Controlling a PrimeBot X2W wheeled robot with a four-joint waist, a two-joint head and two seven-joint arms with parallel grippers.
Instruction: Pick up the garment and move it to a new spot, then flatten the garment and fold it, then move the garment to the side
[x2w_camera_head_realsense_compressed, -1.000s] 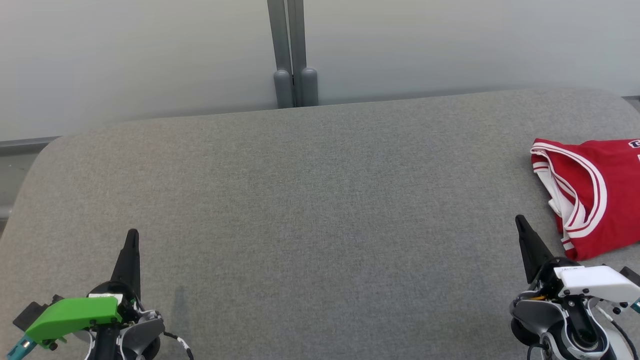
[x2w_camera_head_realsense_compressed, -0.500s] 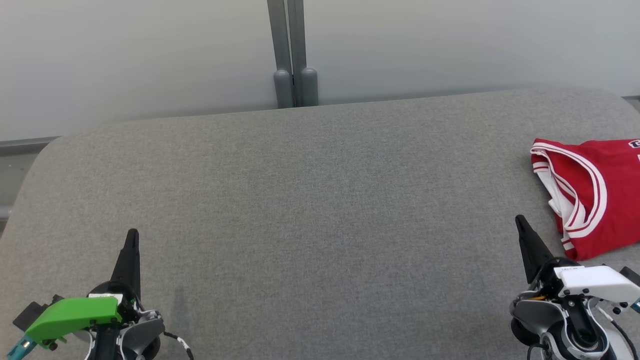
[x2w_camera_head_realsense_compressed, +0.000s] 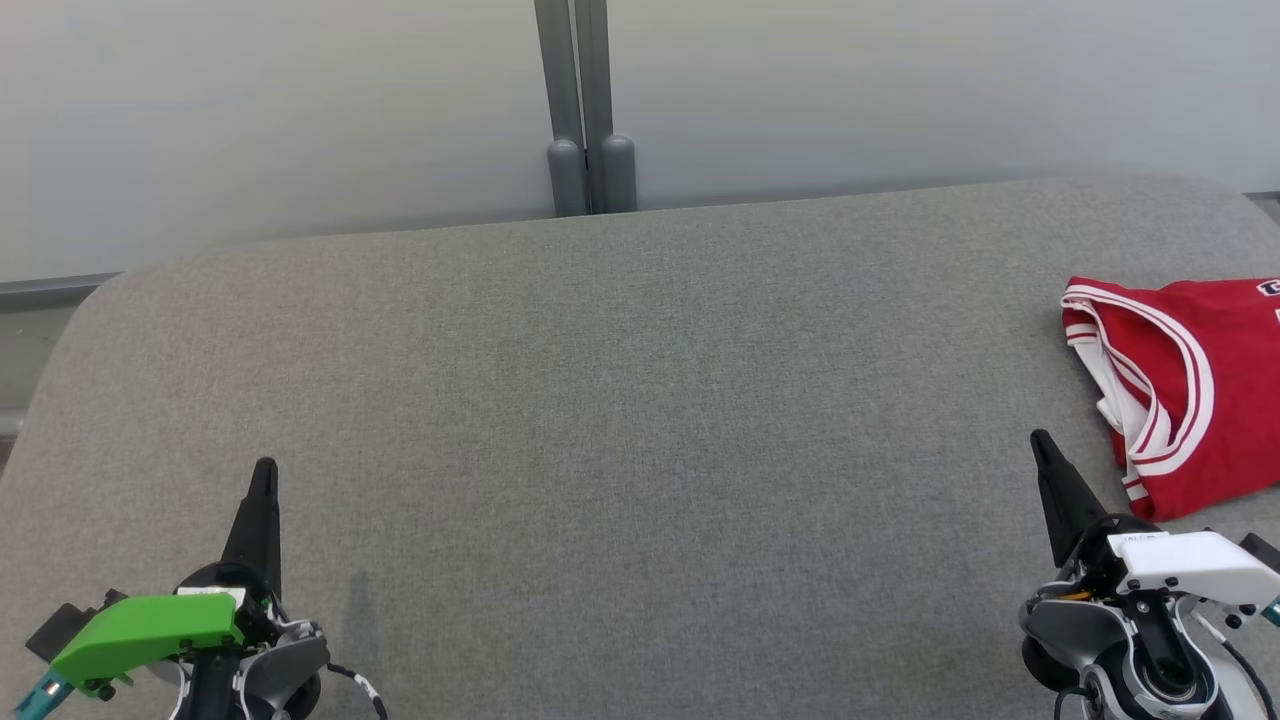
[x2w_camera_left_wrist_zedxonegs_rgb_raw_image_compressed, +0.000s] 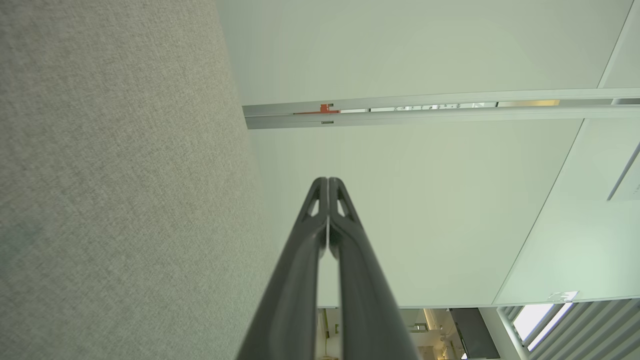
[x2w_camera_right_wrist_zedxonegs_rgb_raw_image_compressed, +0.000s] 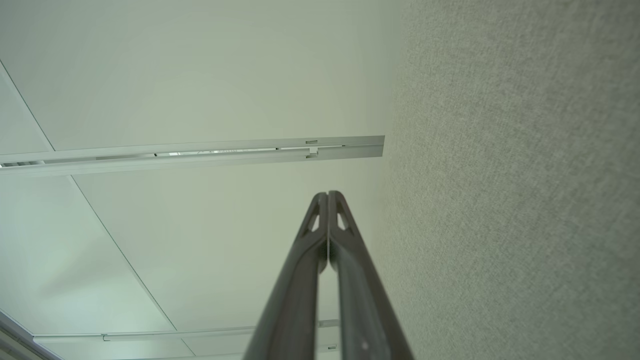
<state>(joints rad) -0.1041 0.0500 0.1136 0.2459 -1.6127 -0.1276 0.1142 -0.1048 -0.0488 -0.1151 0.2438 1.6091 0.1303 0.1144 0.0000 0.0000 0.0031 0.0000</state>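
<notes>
left wrist housing: green cover (x2w_camera_head_realsense_compressed: 145, 625), bottom-left of the head view, over the near edge of the worktop (x2w_camera_head_realsense_compressed: 640, 400).
right wrist housing: white cover (x2w_camera_head_realsense_compressed: 1195, 565), bottom-right of the head view, cables and joint visible under it.
left jaws: fully closed, holding nothing. In the left wrist view the two dark fingers (x2w_camera_left_wrist_zedxonegs_rgb_raw_image_compressed: 300, 260) meet at the tips, with only a thin slit of light lower down. In the head view they read as one dark spike (x2w_camera_head_realsense_compressed: 262, 520) pointing away from the robot, above the grey fabric.
right jaws: fully closed, holding nothing. Same picture in the right wrist view, fingers (x2w_camera_right_wrist_zedxonegs_rgb_raw_image_compressed: 305, 270) pressed tip to tip. In the head view the spike (x2w_camera_head_realsense_compressed: 1060, 500) leans slightly to the left.
garment: red top with white striped trim (x2w_camera_head_realsense_compressed: 1200, 400), lying on the worktop at the far right, partly cut off by the head view's right edge. It looks folded over, trimmed openings facing left. It sits just ahead and right of the right fingers, near them but not touching. Well apart from the left jaws.
garment detail: a bit of print at its top right corner, too cropped to read.
worktop: grey woven fabric cover, rounded far corners. It runs along the left side of the left wrist view (x2w_camera_left_wrist_zedxonegs_rgb_raw_image_compressed: 100, 175) and the right side of the right wrist view (x2w_camera_right_wrist_zedxonegs_rgb_raw_image_compressed: 525, 200).
behind worktop: pale wall panels (x2w_camera_head_realsense_compressed: 300, 120), with a grey double post (x2w_camera_head_realsense_compressed: 585, 100) between them, near centre.
left wrist view, far: light metal rail across the panels with a small red mark on it.
</notes>
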